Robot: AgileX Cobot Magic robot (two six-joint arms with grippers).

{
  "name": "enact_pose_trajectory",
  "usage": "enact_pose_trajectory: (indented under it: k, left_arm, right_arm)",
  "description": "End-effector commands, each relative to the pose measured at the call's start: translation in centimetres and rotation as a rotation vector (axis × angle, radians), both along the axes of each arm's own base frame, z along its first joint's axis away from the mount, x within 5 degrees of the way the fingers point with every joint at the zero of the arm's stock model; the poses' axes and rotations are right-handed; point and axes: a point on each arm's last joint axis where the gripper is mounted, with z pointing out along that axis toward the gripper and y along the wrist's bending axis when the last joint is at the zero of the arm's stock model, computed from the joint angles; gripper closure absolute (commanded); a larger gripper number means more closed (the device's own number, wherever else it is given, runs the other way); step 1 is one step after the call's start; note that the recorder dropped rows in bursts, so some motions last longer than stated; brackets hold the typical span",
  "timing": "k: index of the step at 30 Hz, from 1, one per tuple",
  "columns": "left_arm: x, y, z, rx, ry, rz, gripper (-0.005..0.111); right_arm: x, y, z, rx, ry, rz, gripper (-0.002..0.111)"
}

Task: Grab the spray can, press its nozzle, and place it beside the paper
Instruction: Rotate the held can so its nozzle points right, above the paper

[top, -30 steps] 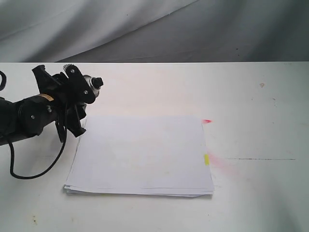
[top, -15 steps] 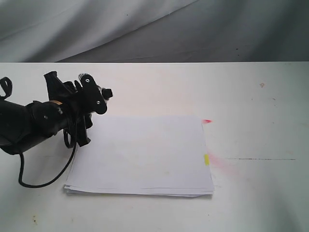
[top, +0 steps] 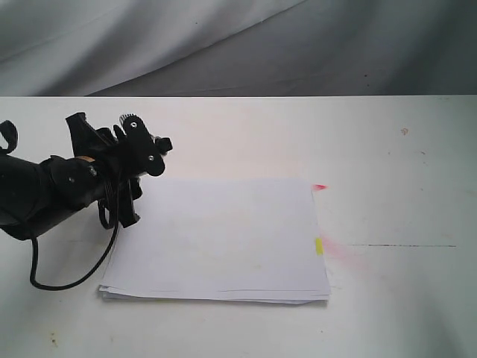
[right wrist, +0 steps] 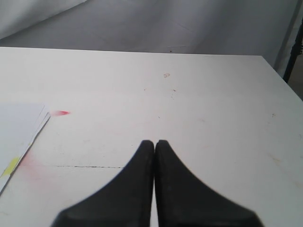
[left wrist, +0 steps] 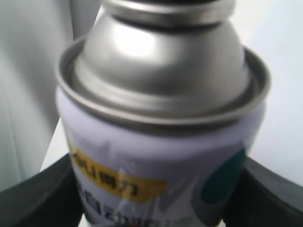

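Note:
My left gripper (top: 140, 160) is shut on the spray can (left wrist: 161, 142), a white can with a yellow label, a teal dot and a silver dome. It holds the can tilted at the far left corner of the paper (top: 216, 239). The black nozzle (top: 165, 142) pokes out past the fingers toward the right. Black fingers (left wrist: 40, 198) press both sides of the can. In the exterior view the can's body is hidden by the gripper. My right gripper (right wrist: 155, 143) is shut on nothing, low over bare table to the right of the paper (right wrist: 19, 123).
A yellow mark (top: 319, 245) and a pink-red mark (top: 319, 186) sit at the paper's right edge, with a pink stain on the white table (top: 402, 186) beside them. A black cable (top: 67, 280) loops under the left arm. Grey cloth hangs behind.
The left gripper has carried the can to the right and slightly down, toward the paper's far left corner; over the last half second it barely moved. The paper has stayed put.

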Motion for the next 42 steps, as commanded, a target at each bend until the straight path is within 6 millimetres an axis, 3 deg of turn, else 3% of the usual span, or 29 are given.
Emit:
enact_pose_trajectory:
  k: [1, 9, 15, 27, 29, 33, 36, 42]
  left_arm:
    - [0.3, 0.0, 0.8, 0.004, -0.054, 0.018, 0.107]
    - [-0.2, -0.6, 0.4, -0.014, 0.003, -0.021, 0.107]
    - [-0.8, -2.5, 0.8, 0.005, -0.058, -0.061, 0.107]
    - [-0.9, -2.4, 0.7, -0.018, -0.045, -0.022, 0.107]
    - [-0.9, -2.4, 0.7, -0.018, -0.045, -0.022, 0.107]
    - [-0.9, -2.4, 0.7, -0.018, -0.045, -0.022, 0.107]
    - [-0.9, -2.4, 0.7, -0.018, -0.045, -0.022, 0.107]
    - [-0.9, -2.3, 0.7, -0.016, -0.046, -0.022, 0.107]
  right_arm:
    - [0.0, 0.0, -0.1, 0.007, -0.001, -0.009, 0.108]
    - [0.0, 0.0, -0.1, 0.005, -0.001, -0.008, 0.108]
    - [0.0, 0.0, -0.1, 0.005, -0.001, -0.008, 0.108]
    - [0.2, -0.1, 0.6, -0.009, -0.077, -0.01, 0.108]
    - [0.3, -0.1, 1.3, 0.088, -0.157, -0.031, 0.108]
    - [0.3, -0.5, 2.3, 0.517, -0.289, -0.131, 0.108]
    - [0.3, -0.3, 2.4, 0.525, -0.256, -0.118, 0.108]
    - [1.0, 0.9, 8.0, 0.448, -0.118, 0.003, 0.108]
